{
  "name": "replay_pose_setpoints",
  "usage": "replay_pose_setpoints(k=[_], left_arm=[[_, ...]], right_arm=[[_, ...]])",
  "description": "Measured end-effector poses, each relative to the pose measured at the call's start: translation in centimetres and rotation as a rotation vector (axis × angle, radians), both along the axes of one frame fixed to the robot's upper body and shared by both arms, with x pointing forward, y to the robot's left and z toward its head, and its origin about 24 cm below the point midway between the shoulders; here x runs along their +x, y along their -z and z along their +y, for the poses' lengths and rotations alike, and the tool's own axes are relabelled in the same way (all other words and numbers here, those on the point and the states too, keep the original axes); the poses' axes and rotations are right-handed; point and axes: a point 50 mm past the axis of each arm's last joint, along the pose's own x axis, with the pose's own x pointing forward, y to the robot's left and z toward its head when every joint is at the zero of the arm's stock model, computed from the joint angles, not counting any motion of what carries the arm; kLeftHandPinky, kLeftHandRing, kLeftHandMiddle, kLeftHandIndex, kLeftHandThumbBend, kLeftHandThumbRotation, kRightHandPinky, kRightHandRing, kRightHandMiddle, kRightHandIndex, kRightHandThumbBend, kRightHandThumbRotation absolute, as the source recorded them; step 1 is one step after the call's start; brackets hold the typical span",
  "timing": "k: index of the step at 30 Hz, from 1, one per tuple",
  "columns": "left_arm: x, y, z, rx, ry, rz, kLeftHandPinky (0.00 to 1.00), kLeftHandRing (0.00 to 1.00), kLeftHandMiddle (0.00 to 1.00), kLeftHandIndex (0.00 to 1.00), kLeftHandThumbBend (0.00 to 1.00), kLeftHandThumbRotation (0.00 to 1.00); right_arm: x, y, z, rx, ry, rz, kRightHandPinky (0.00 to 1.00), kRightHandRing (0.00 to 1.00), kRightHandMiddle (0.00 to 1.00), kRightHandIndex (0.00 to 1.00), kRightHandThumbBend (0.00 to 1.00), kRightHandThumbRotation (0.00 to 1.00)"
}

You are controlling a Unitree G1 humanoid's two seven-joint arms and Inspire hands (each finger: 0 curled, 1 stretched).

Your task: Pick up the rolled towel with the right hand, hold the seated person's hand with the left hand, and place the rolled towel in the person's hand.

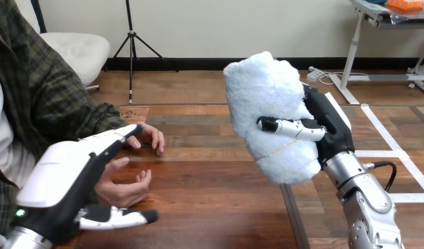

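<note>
Gripping the towel (262,93), the right robot hand (331,129) is raised above the counter (215,207), right of the view's centre. Its right thumb (290,128) lies across the front of the roll and presses into the pile. The black palm sits against the roll's right side, and the other fingers are hidden behind the cloth.

The towel is a thick, fluffy roll, white with a faint blue tint. It stands nearly upright and leans a little to the left. Its top rises well above the hand and its lower end bulges out beneath the thumb. A thin band (280,149) crosses the lower part at a slant.

A small dark mark (133,112) sits on a pale plank of the counter at the far left, too small to read.

The left robot hand (65,171) is at the lower left, white shell up and spread wide. Its fingers (122,136) reach straight toward the upper right, and its left thumb (116,218) points right along the bottom edge. The person's lower hand (122,189) lies palm up in the gap between them, with its fingers loosely curled. Whether the robot hand touches it I cannot tell. The person's upper hand (150,136) rests on the counter just behind the robot's fingertips. The towel is well apart from both of the person's hands, to their right and higher.
</note>
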Motion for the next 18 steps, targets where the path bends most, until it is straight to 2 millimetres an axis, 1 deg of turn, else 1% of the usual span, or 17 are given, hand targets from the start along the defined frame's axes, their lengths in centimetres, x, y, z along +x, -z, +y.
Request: replay_pose_setpoints(k=[4,12,18], left_arm=[[0.2,0.0,0.6,0.034,-0.019,0.02,0.83,0.85,0.86,0.87,1.0,0.39],[0.6,0.0,1.8,0.108,-0.046,0.048,0.82,0.82,0.85,0.87,1.0,0.37],[1.1,0.2,2.7,0.142,-0.071,0.076,0.79,0.81,0.84,0.85,1.0,0.32]], right_arm=[[-0.2,-0.3,0.0,-0.006,-0.001,-0.024,0.1,0.16,0.28,0.33,0.77,0.0],[-0.6,-0.9,0.0,-0.014,-0.015,-0.064,0.1,0.16,0.29,0.34,0.75,0.0],[-1.1,-1.2,-0.1,-0.003,-0.033,-0.095,0.1,0.16,0.29,0.34,0.73,0.0]])
